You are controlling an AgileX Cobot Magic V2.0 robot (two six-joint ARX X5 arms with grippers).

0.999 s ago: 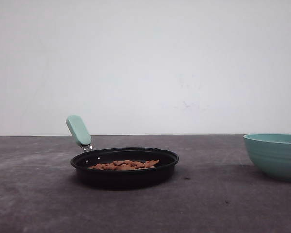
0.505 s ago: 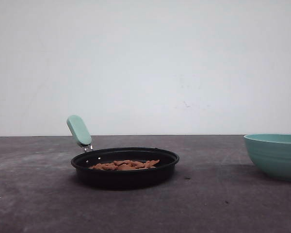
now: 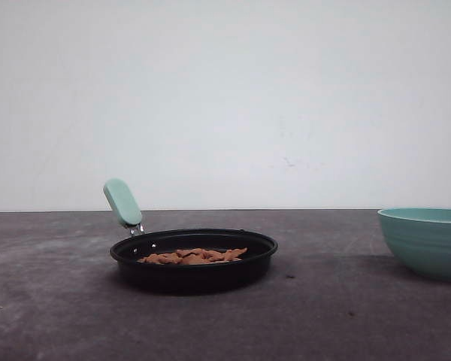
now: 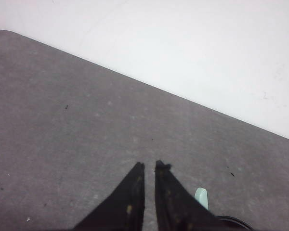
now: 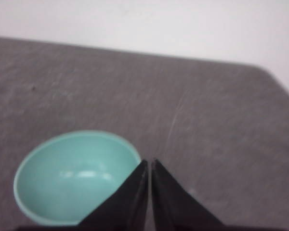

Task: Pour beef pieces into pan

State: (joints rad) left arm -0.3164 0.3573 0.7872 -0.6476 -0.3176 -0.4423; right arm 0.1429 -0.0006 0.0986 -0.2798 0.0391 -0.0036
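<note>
A matte grey tabletop (image 3: 338,316), mottled with pale scuffs and a few dark specks, runs back to a plain white wall (image 3: 225,98). Nearest on it in the front view stands the pan (image 3: 194,260), a shallow round black frying pan with a smooth rim. Inside it lie the beef pieces (image 3: 193,256), a low heap of small, ragged orange-brown chunks; the near wall of the pan hides the lower part of the heap. From the pan's far left rim a short metal neck lifts a rounded mint-green handle (image 3: 122,201), tilted up and away. Well to the right of the pan, a deep teal ribbed bowl (image 3: 426,241) is cut off by the frame edge. In the right wrist view the bowl's (image 5: 77,175) glossy inside is bare, and the right gripper (image 5: 149,163), black and tapered, hangs over the bowl's rim with its fingertips drawn together, holding nothing. The left gripper (image 4: 148,167) hovers over bare table with only a thin slit between its tips, empty; just beside it the pan's handle tip (image 4: 201,198) and a sliver of black rim peek in.
</note>
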